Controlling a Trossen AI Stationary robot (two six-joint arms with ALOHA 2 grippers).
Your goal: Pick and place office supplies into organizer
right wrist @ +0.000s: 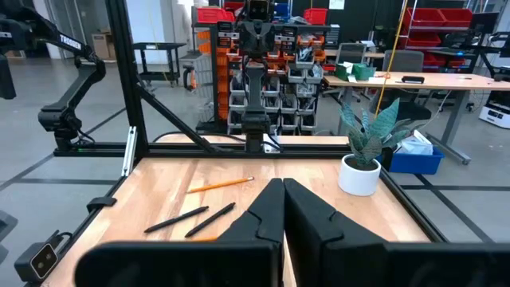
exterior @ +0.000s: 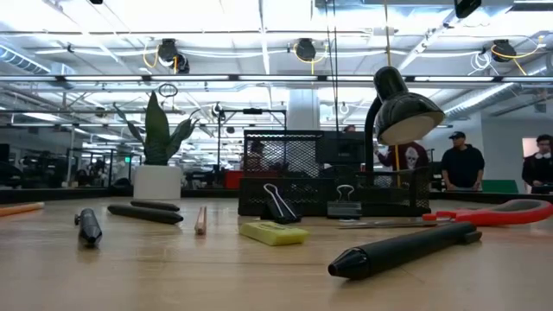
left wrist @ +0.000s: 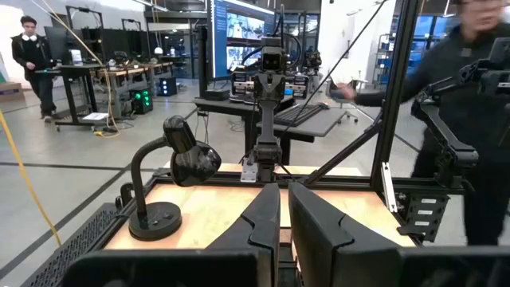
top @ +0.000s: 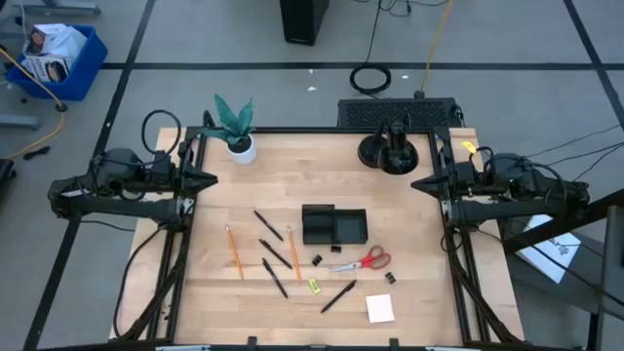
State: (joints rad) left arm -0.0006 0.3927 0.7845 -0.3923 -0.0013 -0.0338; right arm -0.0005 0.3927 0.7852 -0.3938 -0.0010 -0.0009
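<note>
- Organizer (top: 333,225): black compartment tray at mid-table, with nothing visibly inside from above.
- Red-handled scissors (top: 363,261) lie just in front of it; pens (top: 275,253), orange pencils (top: 233,251), clips (top: 318,260) and white sticky-note pad (top: 380,308) are scattered nearby.
- Left gripper (top: 209,180) waits at the table's left edge, fingers nearly together, holding nothing.
- Right gripper (top: 419,183) waits at the right edge, fingers pressed together, empty.

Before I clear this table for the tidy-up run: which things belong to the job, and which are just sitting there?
Job:
organizer
scissors
orange pencils
black pens
black clips
yellow-green piece
sticky-note pad

Just there:
plant
desk lamp

Both arms wait at the table's sides, holding nothing.
</note>
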